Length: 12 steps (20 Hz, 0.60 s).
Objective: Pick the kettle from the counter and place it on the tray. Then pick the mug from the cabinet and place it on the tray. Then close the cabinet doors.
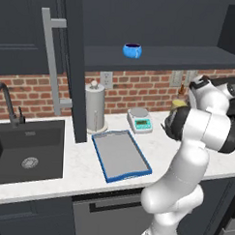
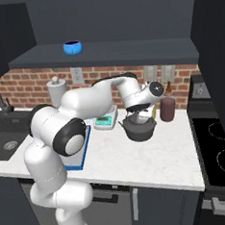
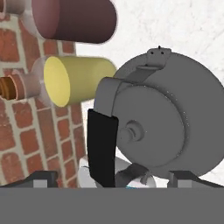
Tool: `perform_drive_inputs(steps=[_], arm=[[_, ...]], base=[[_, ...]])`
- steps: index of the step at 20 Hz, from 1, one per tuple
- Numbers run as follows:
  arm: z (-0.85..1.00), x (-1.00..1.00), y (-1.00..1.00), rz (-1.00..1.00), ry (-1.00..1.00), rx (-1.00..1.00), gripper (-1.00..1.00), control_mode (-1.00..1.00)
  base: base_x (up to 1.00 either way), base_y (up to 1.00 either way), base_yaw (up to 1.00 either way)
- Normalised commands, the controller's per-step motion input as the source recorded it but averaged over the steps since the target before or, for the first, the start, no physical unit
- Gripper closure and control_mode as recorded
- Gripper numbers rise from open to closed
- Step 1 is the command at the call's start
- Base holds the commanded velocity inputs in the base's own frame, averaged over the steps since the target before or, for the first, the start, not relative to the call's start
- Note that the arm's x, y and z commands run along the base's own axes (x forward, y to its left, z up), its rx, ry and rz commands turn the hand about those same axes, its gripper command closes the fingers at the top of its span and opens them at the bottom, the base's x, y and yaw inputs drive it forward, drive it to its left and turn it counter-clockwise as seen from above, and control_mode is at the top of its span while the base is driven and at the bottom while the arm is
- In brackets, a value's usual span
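The squat dark grey kettle [image 2: 140,128] stands on the white counter [image 2: 152,159], right of the tray. My gripper [image 2: 138,114] hangs just above it, open. In the hand view the kettle [image 3: 162,127] sits between my spread fingertips [image 3: 43,177], its arched handle with a black grip on the left, and my gripper [image 3: 116,179] holds nothing. The blue-rimmed tray [image 1: 119,153] lies bare on the counter. The blue mug [image 1: 132,50] stands on the open cabinet's shelf [image 1: 165,57]. A cabinet door [image 1: 73,64] stands open, edge-on, with its grey bar handle.
A maroon jar [image 2: 167,108] and a yellow jar [image 3: 74,80] stand against the brick wall just behind the kettle. A small scale [image 1: 140,120] and a paper-towel roll [image 1: 95,106] sit behind the tray. The sink [image 1: 28,149] is at left, the stove [image 2: 219,153] at right.
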Motion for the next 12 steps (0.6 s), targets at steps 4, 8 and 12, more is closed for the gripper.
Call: perform_drive_inputs(steps=[4,8,12], arm=[[-0.12,0.31,0.00,0.00,0.00,0.00,-1.00,-1.00],[-0.17,0.22,0.00,0.00,0.00,0.00,-1.00,-1.00],[-0.20,0.19,0.00,0.00,0.00,0.00,-1.00,-1.00]], base=[[0.00,0.00,0.00],[0.00,0.00,0.00],[0.00,0.00,0.00]])
